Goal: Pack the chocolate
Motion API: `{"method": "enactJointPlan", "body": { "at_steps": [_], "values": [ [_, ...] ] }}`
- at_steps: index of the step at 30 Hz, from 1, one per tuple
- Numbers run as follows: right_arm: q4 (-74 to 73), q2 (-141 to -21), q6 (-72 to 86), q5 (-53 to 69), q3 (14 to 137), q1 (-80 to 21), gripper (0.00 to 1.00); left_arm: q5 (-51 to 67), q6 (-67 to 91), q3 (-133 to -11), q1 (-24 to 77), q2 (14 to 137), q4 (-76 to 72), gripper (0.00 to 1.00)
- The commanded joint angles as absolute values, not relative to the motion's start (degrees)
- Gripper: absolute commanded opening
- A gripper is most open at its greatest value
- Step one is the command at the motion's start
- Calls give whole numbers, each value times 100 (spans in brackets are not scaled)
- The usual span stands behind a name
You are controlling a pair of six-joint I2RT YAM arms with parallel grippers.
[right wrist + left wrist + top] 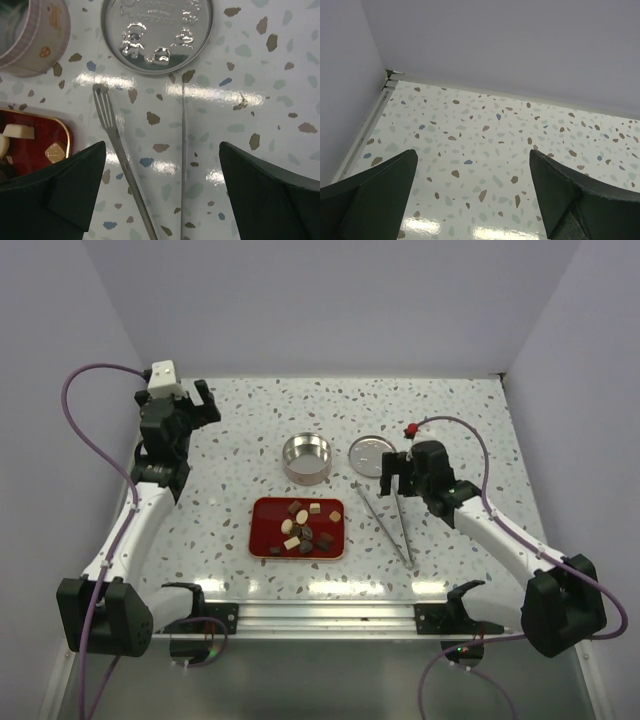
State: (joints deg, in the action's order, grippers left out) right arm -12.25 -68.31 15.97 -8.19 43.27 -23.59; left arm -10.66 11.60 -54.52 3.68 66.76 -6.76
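Several small chocolate pieces [303, 527], dark brown, light brown and cream, lie on a flat red tray [268, 542] in the middle of the table. A round open tin [306, 456] stands behind the tray, and its lid [370, 452] lies flat to its right. Long metal tweezers [386, 522] lie right of the tray. My right gripper [393, 477] hangs open over the tweezers [120, 145], both prongs between its fingers, below the lid [157, 33]. My left gripper [203, 403] is open at the far left over bare table, holding nothing.
The speckled table [480, 440] is walled in by pale panels on three sides. In the right wrist view the tin's wall [35, 40] and a corner of the red tray [60, 131] with a few chocolate pieces [55, 150] show at the left.
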Motion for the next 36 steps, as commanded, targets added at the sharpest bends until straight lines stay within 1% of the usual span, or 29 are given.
{"method": "enactJointPlan", "body": {
  "at_steps": [1, 7, 10, 13, 27, 31, 32, 35, 36],
  "values": [
    [-1792, -6829, 2030, -800, 4324, -2584, 99, -1028, 1301, -5414, 396, 6583, -826, 100],
    [-2565, -6776, 2364, -800, 4087, -2847, 99, -906, 1318, -5344, 396, 6495, -923, 100],
    [-2672, -6776, 2487, -782, 3912, -2918, 99, -844, 1318, -5309, 396, 6486, -932, 100],
    [-2619, -6820, 2505, -765, 3780, -2944, 99, -782, 1336, -5265, 396, 6486, -975, 100],
    [-1899, -7848, 2496, -694, 3735, -3225, 99, -765, 1266, -5265, 396, 6504, -967, 100],
    [-1828, -8094, 2531, -887, 3762, -3261, 99, -730, 1257, -5265, 396, 6504, -967, 100],
    [-1819, -8121, 2540, -957, 3762, -3278, 98, -729, 1257, -5256, 396, 6504, -967, 100],
    [-1846, -8209, 2601, -1089, 3805, -3305, 90, -730, 1248, -5247, 396, 6495, -976, 100],
    [-1846, -8218, 2636, -1107, 3832, -3322, 81, -729, 1239, -5247, 396, 6504, -976, 100]
  ]
}}
